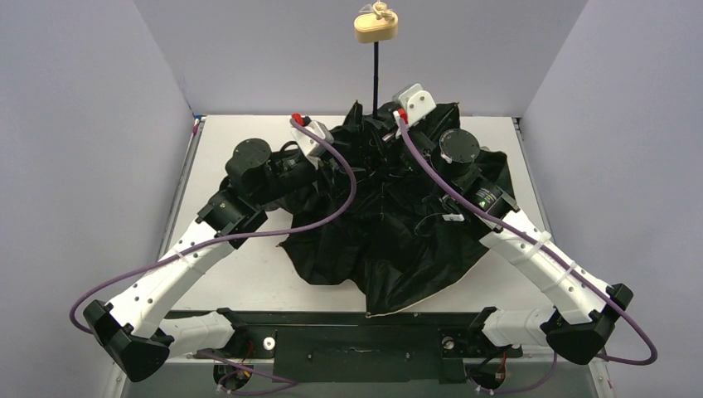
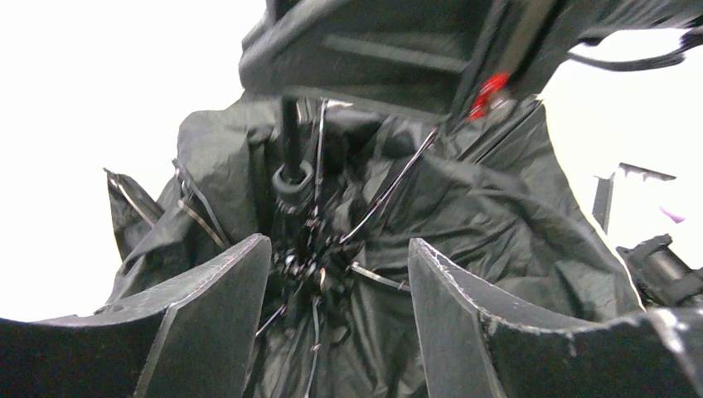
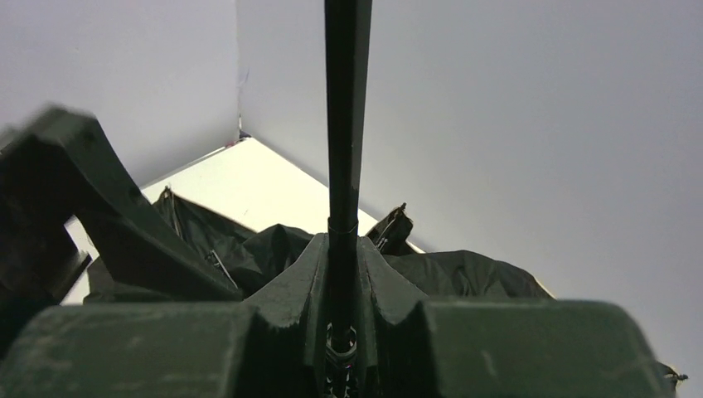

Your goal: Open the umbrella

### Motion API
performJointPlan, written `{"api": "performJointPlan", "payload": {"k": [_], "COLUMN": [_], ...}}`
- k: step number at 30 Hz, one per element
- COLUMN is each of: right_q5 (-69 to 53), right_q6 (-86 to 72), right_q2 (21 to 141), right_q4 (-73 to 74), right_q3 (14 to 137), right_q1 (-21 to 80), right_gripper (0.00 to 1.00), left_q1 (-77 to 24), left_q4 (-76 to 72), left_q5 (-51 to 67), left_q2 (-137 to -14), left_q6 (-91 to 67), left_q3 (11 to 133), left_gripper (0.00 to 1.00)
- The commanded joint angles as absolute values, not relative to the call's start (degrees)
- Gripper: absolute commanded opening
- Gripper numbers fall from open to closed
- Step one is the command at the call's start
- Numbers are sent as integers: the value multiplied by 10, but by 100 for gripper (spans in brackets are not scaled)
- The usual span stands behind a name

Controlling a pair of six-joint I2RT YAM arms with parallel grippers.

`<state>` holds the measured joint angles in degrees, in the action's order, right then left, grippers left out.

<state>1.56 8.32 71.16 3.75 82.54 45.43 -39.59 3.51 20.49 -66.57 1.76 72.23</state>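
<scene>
The right gripper is clenched on the thin black shaft of the compact folding umbrella. The shaft stands upright, with the small beige handle knob at its top. The left gripper is released, its black fingers parted on either side of the hub of metal ribs. Around both, the canopy lies loosely spread, black lining up, across the middle of the white table, with a tan edge showing at its near side.
</scene>
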Motion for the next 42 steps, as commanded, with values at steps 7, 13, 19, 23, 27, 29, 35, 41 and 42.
{"api": "performJointPlan", "payload": {"k": [7, 13, 19, 23, 27, 29, 35, 41, 42], "right_q5": [-1, -63, -115, -139, -148, -153, -181, -193, -199], "right_q6": [29, 3, -24, -21, -8, 3, 31, 35, 35], "right_q2": [680, 665, 670, 671, 670, 668, 675, 690, 692], "right_q4": [14, 43, 38, 32, 31, 31, 38, 43, 44], "right_q3": [861, 868, 857, 843, 834, 832, 840, 860, 862], "right_q1": [415, 373, 363, 378, 399, 408, 427, 433, 434], "right_gripper": [0, 0, 0, 0, 0, 0, 0, 0, 0], "left_q1": [-350, -227, -161, -154, -154, -154, -175, -243, -248], "left_q4": [123, 154, 136, 76, 23, 17, -96, -65, -51], "left_q5": [57, 81, 303, 420, 433, 436, 483, 434, 422], "left_q2": [-620, -618, -577, -586, -638, -687, -749, -756, -761], "left_q6": [137, 143, 74, -81, -225, -277, -471, -504, -503], "left_q3": [540, 513, 551, 662, 738, 766, 770, 735, 728], "left_gripper": [56, 55, 76, 79, 78, 73, 64, 61, 59]}}
